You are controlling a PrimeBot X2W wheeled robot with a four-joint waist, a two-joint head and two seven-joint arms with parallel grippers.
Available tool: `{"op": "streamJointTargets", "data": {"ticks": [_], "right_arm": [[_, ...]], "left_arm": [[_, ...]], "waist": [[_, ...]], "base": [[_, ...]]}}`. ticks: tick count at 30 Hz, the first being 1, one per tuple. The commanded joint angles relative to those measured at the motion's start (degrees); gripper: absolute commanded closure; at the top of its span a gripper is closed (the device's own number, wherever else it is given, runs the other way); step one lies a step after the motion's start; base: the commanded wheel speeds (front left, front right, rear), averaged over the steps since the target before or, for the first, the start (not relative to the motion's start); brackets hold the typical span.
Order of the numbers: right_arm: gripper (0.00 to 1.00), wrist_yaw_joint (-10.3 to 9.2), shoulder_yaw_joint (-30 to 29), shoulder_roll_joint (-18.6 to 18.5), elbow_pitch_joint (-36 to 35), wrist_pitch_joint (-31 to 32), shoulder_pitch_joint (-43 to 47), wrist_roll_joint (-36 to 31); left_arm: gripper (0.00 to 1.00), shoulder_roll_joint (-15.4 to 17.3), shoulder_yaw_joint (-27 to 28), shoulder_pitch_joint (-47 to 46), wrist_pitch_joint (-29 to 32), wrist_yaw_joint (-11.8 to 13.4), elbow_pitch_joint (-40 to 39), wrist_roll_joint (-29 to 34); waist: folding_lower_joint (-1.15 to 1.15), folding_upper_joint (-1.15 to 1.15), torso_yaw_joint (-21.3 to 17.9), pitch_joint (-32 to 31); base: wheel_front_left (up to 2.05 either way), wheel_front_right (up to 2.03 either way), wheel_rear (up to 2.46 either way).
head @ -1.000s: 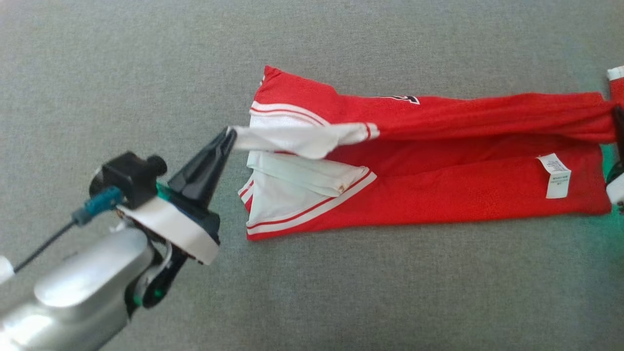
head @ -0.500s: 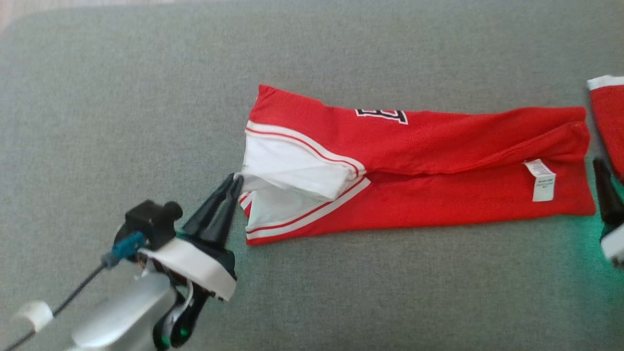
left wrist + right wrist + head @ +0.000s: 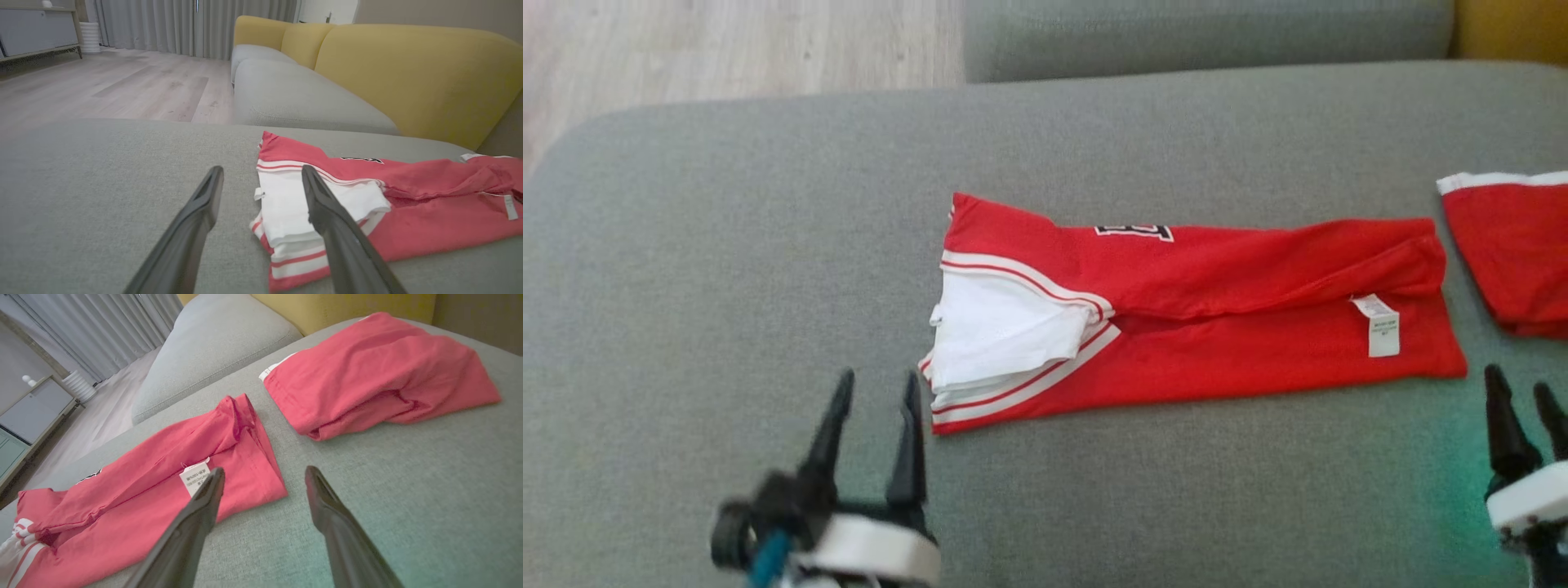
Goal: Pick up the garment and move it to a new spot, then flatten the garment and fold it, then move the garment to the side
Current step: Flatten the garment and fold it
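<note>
The left fingers [image 3: 833, 425] and the right fingers [image 3: 1503, 425] are hovering open and empty beside the folded red garment [image 3: 1201, 327] on the sofa [image 3: 727, 245]

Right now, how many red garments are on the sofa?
2. The folded garment lies centrally; a second garment lies to its right, partly out of the head view.

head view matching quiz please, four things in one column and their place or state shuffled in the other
Things
1. left claw
2. right claw
3. care label
4. second red garment

Place or state
A. white, on the folded garment near its right end
B. open, lower right corner
C. cut off by the right edge, next to the folded garment
D. open, lower left, near the white striped end

Pairs: 1-D, 2-B, 3-A, 4-C
</note>
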Motion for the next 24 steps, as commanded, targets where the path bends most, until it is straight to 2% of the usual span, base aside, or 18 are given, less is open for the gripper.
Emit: {"op": "streamJointTargets", "data": {"ticks": [1, 6, 10, 17, 24], "right_arm": [[0.00, -0.04, -0.4, -0.4, -1.5, 0.5, 0.1, -1.0], [0.00, -0.04, -4.5, 4.0, 0.3, 2.5, -0.9, -4.5], [0.00, -0.04, -7.6, 5.9, 2.5, 3.7, -4.2, -7.7], [0.00, -0.04, -13.9, 8.2, 8.5, 6.2, -13.5, -15.0], [0.00, -0.04, -20.9, 8.6, 17.2, 7.4, -20.3, -23.5]], "left_arm": [[0.00, -0.9, 3.6, 0.9, -0.6, 0.5, -2.4, 2.6], [0.00, -6.7, 7.6, 8.2, -0.6, 0.5, -5.5, 13.5], [0.00, -9.6, 8.8, 10.4, -0.6, -0.6, -6.5, 18.1], [0.00, -13.2, 10.7, 11.3, -0.6, -3.6, -6.6, 22.0], [0.00, -15.2, 12.3, 10.8, -0.6, -6.0, -6.4, 23.8]], "waist": [[0.01, -0.01, 0.7, -1.2], [0.01, -0.01, 2.9, -2.4], [0.01, -0.01, 4.7, -2.2], [0.01, -0.01, 7.4, -0.8], [0.01, -0.01, 8.5, 1.1]], "base": [[0.00, 0.00, 0.00], [0.00, 0.00, 0.00], [0.00, 0.00, 0.00], [0.00, 0.00, 0.00], [0.00, 0.00, 0.00]]}}
